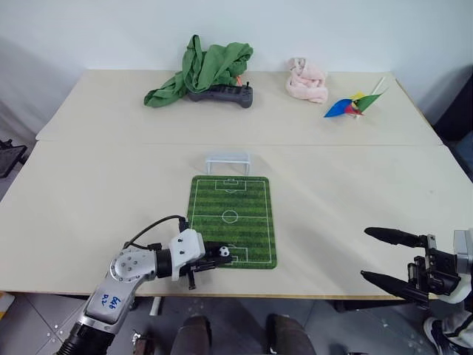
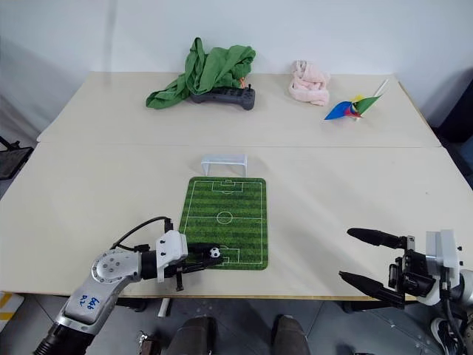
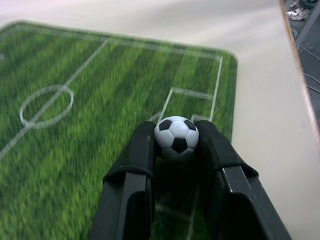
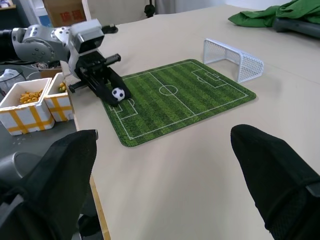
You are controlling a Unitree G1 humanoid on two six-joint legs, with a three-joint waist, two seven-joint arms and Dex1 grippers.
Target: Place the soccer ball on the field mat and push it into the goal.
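Lowest in the head view, toward the lower left of the frame, your left claw (image 1: pixel 214 259) grips the soccer ball (image 1: pixel 222 251) between its two black fingers (image 3: pixel 137 160), one on each side of the ball. The ball sits over the near edge of the field mat (image 1: pixel 233 218), by the near penalty box; you cannot tell whether it touches the mat.

At the lower right of the frame, your right claw (image 1: pixel 384 255) hangs above the near right part of the surface (image 1: pixel 347 192) with its fingers spread wide and nothing between them, well apart from the mat.

The mat lies in the middle of the frame, long side running away from you, flat on the surface. Just beyond its far end stands the goal (image 1: pixel 228 162), white frame with pale netting, close to the mat's edge.

Farther up, at the upper middle left of the frame, a green cloth (image 1: pixel 203 70) is heaped partly over a dark controller (image 1: pixel 225 95). To the upper right lie a pink cloth (image 1: pixel 306 80) and a coloured pinwheel (image 1: pixel 353 104).
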